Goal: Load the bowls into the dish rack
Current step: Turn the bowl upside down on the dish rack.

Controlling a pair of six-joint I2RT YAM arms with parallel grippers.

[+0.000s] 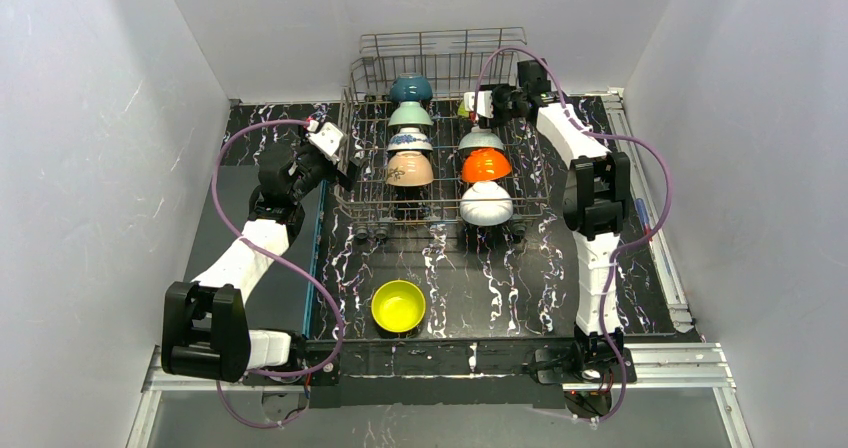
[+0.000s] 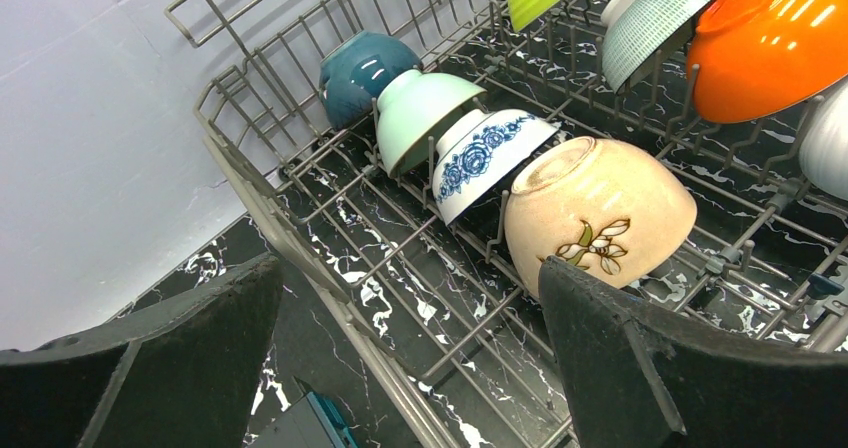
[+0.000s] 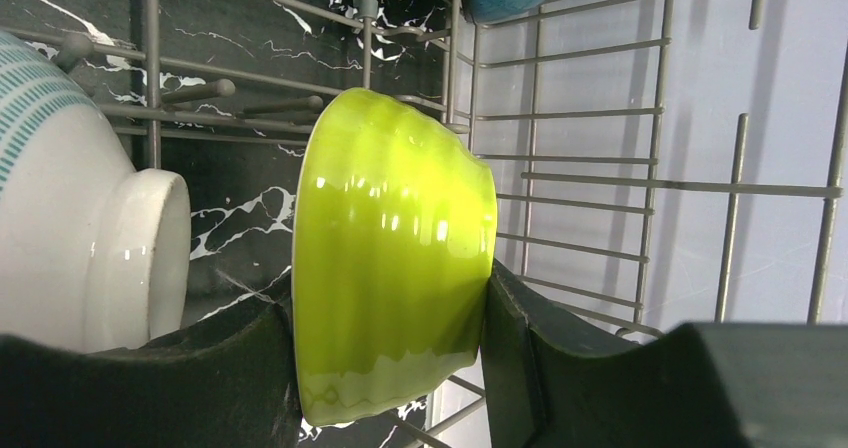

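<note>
Seven bowls stand tipped in the dish rack (image 1: 440,46) as seen from above: a teal bowl (image 1: 410,88), mint bowl (image 1: 410,115), blue-patterned bowl (image 1: 409,140) and tan bowl (image 1: 409,170) in the left row, and a striped bowl (image 1: 481,140), orange bowl (image 1: 486,165) and white bowl (image 1: 486,205) in the right. The right gripper (image 1: 478,104) reaches to the far end of that right row. The left gripper (image 1: 338,156) hangs at the rack's left side, and a loose yellow-green bowl (image 1: 398,306) sits upright on the table (image 1: 520,288), well apart from both. The left wrist view shows its pincer spread wide and holding nothing, with the rack's rim between the fingers and the tan bowl just beside the right one. A careless swing inward would likely knock that bowl and topple the row like dominoes. The right wrist view shows the pincer clamped across a held lime bowl (image 3: 395,258), which stands on edge between the striped bowl's foot and the wire wall (image 3: 640,183). The glaze looks slick and the grip spans curved sides, so the bowl may squirt out. If it is released before it seats in its slot, it could roll against the striped bowl, chip it, or drop flat onto the grid.
</note>
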